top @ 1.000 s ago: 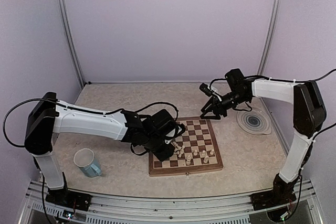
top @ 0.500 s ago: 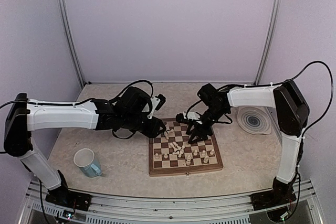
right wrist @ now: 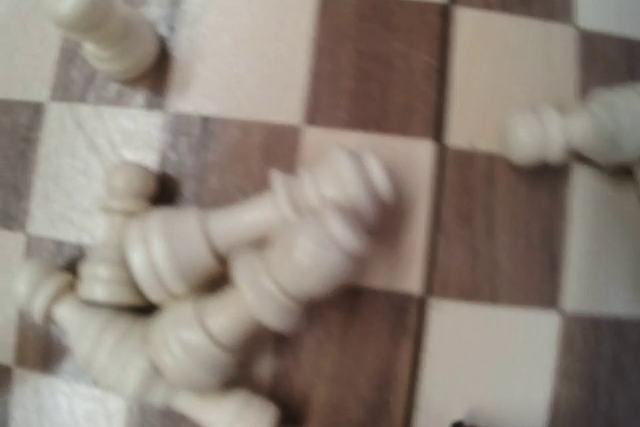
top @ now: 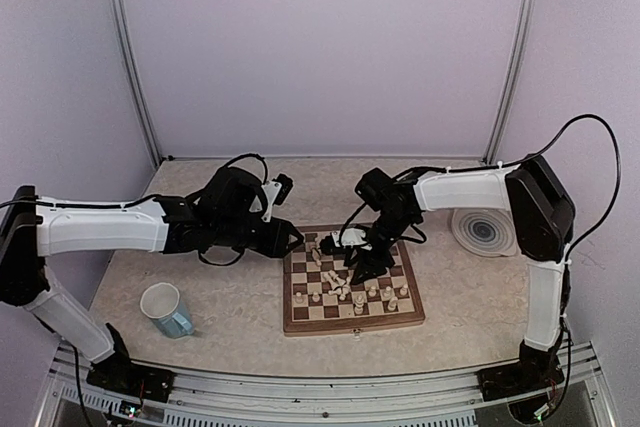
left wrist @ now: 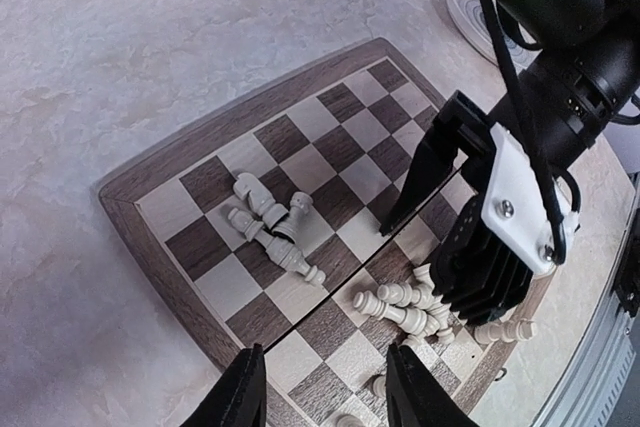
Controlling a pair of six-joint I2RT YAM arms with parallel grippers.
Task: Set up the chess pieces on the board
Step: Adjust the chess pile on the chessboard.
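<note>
**Chessboard** [top: 352, 324]: lies flat on the marbled desk [top: 225, 292], right of centre. Its near border runs parallel to the desk's near edge, with a strip of bare surface between them. Bare desk also shows beyond the far border and to the left of the board.

**Cup** [top: 167, 309]: blue, upright, well apart from the board's left border. Its mouth faces upward and the white interior is in view.

**Plate** [top: 483, 231]: ringed, grey-blue, lying flat near the right wall, apart from the board's far-right corner.

**Chess pieces** [left wrist: 270, 222]: cream, all on the board.
- One toppled group lies on the far-left squares.
- A toppled heap [right wrist: 230, 287] lies by the centre fold seam.
- Upright pieces [top: 387, 294] stand along the near ranks.
- The far-right squares show bare checks.

**Left tool** [left wrist: 325, 387]: fingers spread, poised above the board's far-left corner and clear of the pieces.

**Right tool** [top: 360, 265]: lowered over the middle squares, just beside the toppled heap. One dark finger [left wrist: 425, 167] slants down to the surface near the seam. This tool is partly spread. Its own wrist view is blurred and shows only pieces and squares at close range.
</note>
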